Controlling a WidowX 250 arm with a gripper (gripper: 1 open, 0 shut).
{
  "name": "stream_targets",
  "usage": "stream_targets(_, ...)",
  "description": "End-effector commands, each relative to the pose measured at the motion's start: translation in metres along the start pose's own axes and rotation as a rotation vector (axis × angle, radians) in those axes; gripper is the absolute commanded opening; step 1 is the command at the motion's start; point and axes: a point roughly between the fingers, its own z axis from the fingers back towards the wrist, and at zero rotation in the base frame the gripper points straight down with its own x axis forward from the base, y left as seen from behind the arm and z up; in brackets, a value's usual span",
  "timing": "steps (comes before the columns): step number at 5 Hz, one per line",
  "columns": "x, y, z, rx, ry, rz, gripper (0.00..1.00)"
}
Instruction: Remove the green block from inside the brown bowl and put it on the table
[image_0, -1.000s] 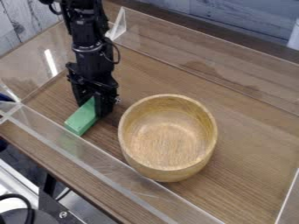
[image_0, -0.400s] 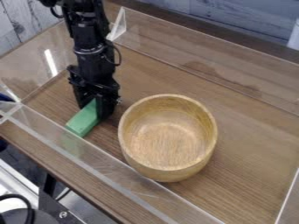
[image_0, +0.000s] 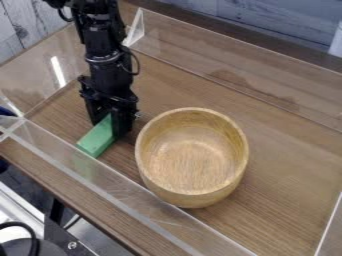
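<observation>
The wood-grain tabletop (image_0: 274, 75) spreads under the jaws (image_0: 106, 118), which look clamped on the green block (image_0: 95, 138), outside the bowl (image_0: 193, 158) beside them. Best to settle the block flat, release gently, then lift straight up.

Brown wood-grain table (image_0: 287, 130) with round tan wooden bowl (image_0: 191, 158) and green block (image_0: 95, 138).

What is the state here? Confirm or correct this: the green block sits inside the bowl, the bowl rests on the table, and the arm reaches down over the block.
The block is not inside the bowl; the camera view shows it beside the bowl, over the table, under the arm's jaws. The rest stands.
</observation>
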Motion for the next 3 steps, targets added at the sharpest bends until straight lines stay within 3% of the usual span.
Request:
stream_targets(1, 0.0102, 0.0075, 0.0142, 0.018, -0.052, 0.007, 0.0)
stream_targets(3, 0.0105, 0.0081, 0.0167, 0.004, -0.058, 0.014, 0.0)
